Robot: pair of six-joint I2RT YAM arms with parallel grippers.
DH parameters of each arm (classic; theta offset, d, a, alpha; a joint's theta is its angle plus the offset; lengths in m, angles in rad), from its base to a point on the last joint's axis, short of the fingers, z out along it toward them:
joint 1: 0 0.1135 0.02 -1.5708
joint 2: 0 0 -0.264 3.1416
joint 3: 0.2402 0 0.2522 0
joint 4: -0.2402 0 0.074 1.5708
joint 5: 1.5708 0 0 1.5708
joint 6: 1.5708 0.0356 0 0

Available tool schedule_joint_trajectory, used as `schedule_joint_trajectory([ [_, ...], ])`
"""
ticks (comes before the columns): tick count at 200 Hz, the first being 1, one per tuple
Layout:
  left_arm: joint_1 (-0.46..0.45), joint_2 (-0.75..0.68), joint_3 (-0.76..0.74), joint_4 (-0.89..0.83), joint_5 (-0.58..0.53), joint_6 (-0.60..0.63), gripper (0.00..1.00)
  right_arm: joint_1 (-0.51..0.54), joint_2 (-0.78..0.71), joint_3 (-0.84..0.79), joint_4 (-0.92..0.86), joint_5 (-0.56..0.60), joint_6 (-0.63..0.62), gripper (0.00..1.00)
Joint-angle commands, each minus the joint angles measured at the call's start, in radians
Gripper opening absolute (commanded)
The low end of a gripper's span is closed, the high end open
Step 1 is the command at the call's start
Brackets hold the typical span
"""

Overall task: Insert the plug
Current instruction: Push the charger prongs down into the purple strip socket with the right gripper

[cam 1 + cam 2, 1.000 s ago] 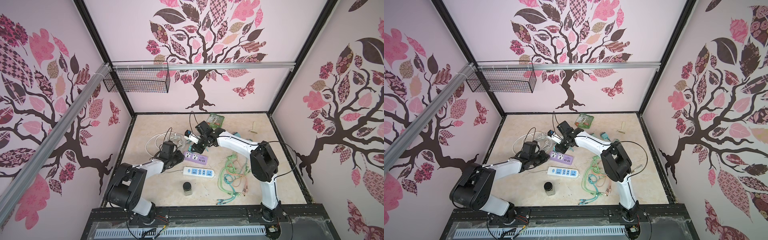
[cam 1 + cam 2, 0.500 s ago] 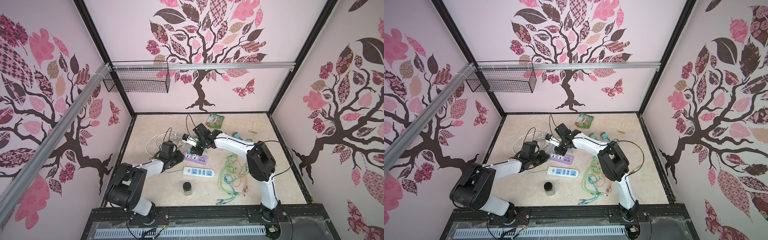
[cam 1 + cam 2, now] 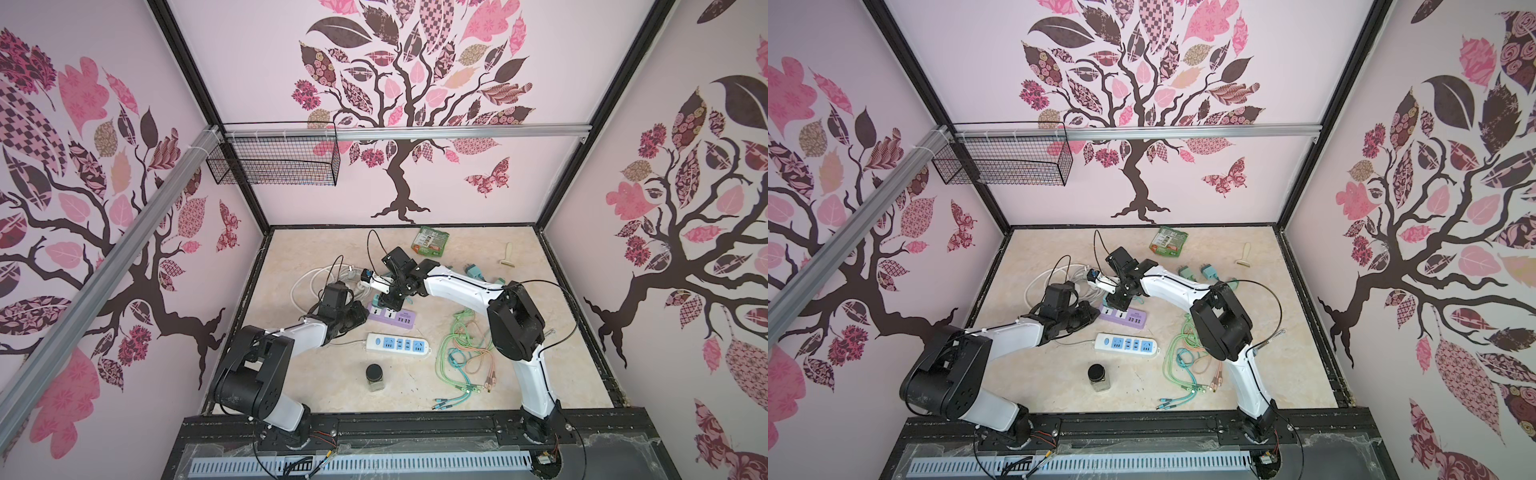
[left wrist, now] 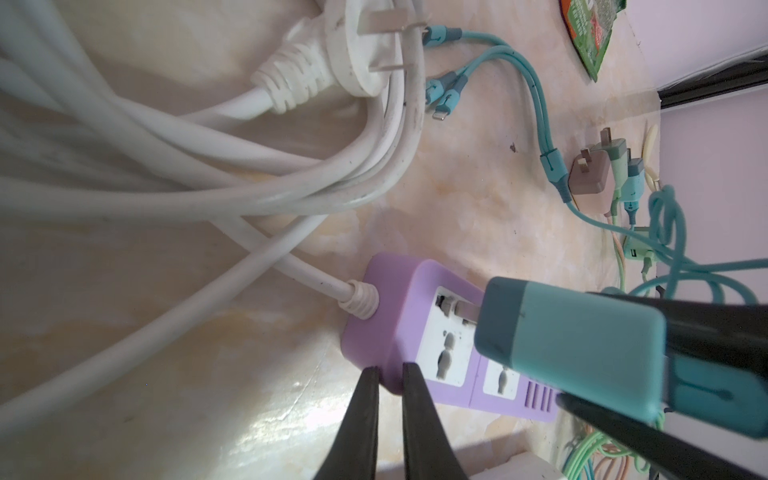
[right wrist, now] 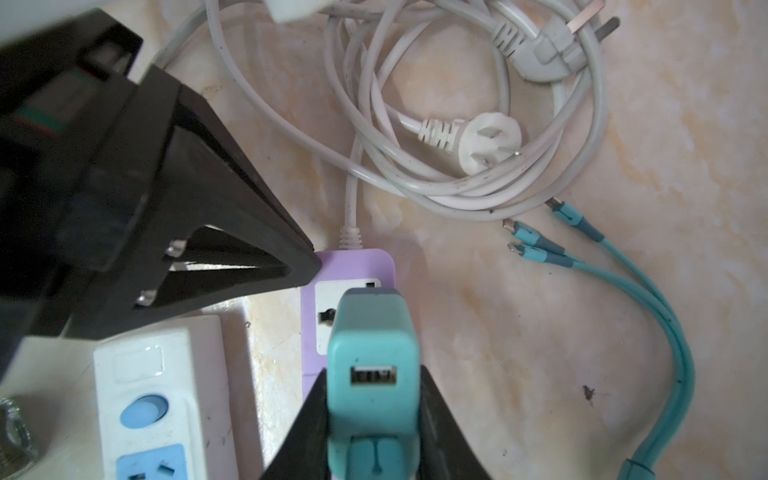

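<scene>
A teal plug [image 5: 372, 349] with a USB port on its back is held in my right gripper [image 5: 372, 374], whose jaws are shut on its sides. It hangs tilted over the end socket of the purple power strip [image 3: 398, 318], also seen as the purple power strip [image 4: 399, 328]. One metal prong [image 4: 467, 309] reaches the white socket face; how deep it sits I cannot tell. My left gripper [image 4: 389, 370] is shut and empty, its tips against the strip's cord-end corner. In both top views the left gripper [image 3: 359, 313] and right gripper [image 3: 1116, 301] meet at that end.
A white power strip [image 3: 397, 344] with blue sockets lies just in front of the purple one. A coiled white cord [image 3: 320, 282] lies behind, tangled green and orange cables [image 3: 465, 353] to the right, a black-lidded jar [image 3: 375, 377] in front, and a green packet [image 3: 430, 240] at the back.
My right gripper has come down and slightly left with the teal plug, closer to the purple strip's end socket. The left arm has stayed where it was.
</scene>
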Motion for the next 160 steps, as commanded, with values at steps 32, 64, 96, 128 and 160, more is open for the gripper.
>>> schedule_joint_trajectory([
  [32, 0.007, 0.008, -0.028, 0.006, -0.005, 0.023, 0.14, 0.014, 0.067, 0.050, -0.037, 0.019, -0.027, 0.30],
  [64, 0.010, 0.007, -0.029, 0.006, -0.005, 0.026, 0.14, 0.016, 0.076, 0.059, -0.045, 0.026, -0.034, 0.30],
  [96, 0.013, 0.007, -0.030, 0.006, -0.003, 0.029, 0.14, 0.018, 0.082, 0.066, -0.049, 0.032, -0.036, 0.30],
  [128, 0.016, 0.004, -0.033, 0.005, -0.002, 0.031, 0.14, 0.022, 0.094, 0.078, -0.062, 0.042, -0.040, 0.31],
  [160, 0.018, -0.001, -0.037, 0.006, 0.000, 0.034, 0.14, 0.025, 0.111, 0.094, -0.074, 0.055, -0.042, 0.31],
])
